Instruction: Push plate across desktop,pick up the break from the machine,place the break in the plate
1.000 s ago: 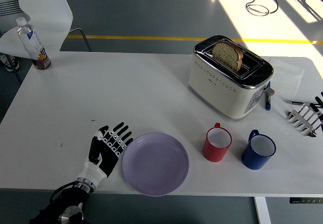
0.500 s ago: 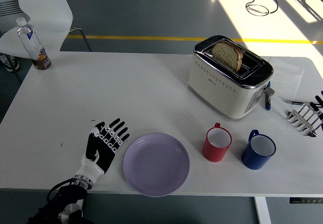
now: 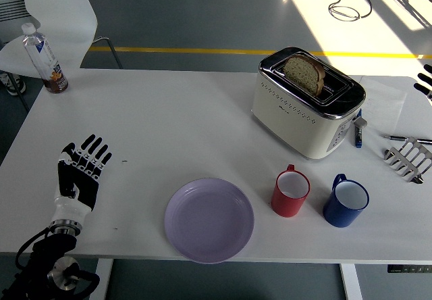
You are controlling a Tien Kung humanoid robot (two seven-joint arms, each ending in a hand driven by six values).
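The lilac plate [image 3: 209, 219] lies flat near the table's [image 3: 175, 124] front edge, just left of a red mug [image 3: 291, 192] and a blue mug [image 3: 345, 202], while the slice of bread [image 3: 304, 73] stands in a slot of the cream toaster [image 3: 307, 103] behind the mugs. The left hand [image 3: 79, 170] hovers well to the plate's left, fingers spread and holding nothing. Only the fingertips of the right hand [image 3: 425, 79] show at the right edge, so I cannot tell its state; a water bottle [image 3: 44, 59] stands at the far left corner.
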